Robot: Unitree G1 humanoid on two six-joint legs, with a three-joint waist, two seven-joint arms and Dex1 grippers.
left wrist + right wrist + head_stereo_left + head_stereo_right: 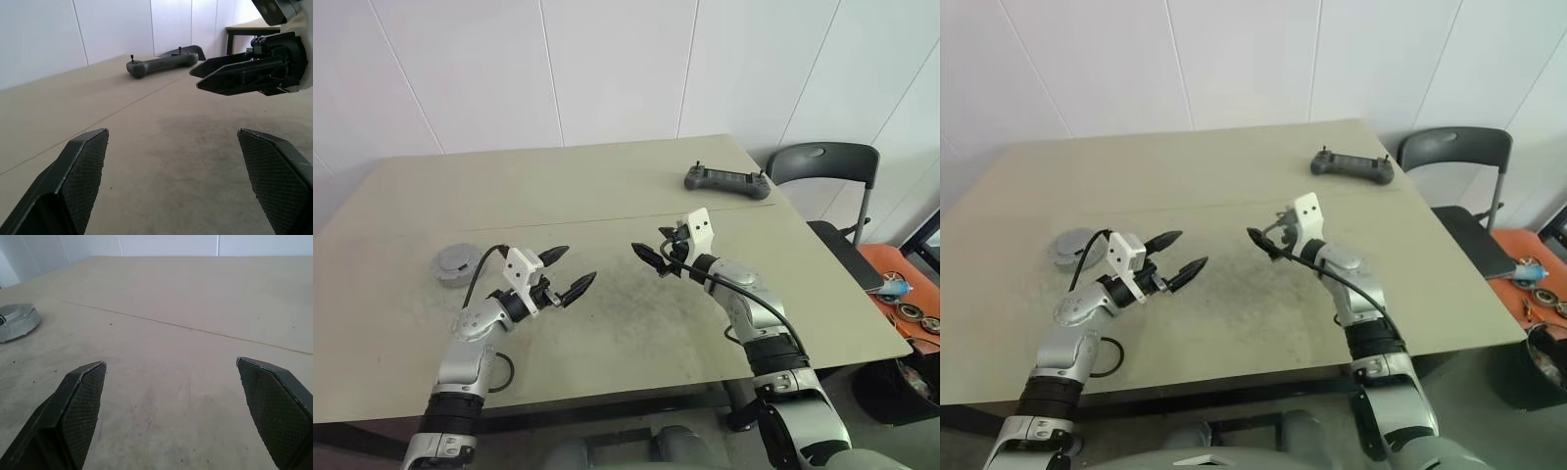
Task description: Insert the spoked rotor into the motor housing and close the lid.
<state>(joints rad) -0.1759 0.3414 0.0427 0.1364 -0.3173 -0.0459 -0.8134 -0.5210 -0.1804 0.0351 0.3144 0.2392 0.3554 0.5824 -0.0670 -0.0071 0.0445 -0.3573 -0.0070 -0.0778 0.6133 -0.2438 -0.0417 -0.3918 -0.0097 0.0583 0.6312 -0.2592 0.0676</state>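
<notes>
Grey round lid (456, 260) flat on table (636, 186)

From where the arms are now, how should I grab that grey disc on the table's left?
Grip the grey disc across its rim, coming from above with the open left gripper: it lies flat on the table, low and round, leaving only its edge to pinch.

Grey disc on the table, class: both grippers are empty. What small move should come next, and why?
Probably swing the left gripper toward the grey disc, which lies just beyond that arm. Both it and the right gripper hover open and empty over bare table, and the disc is not the only thing in sight: a controller lies at the far side of the table.
</notes>
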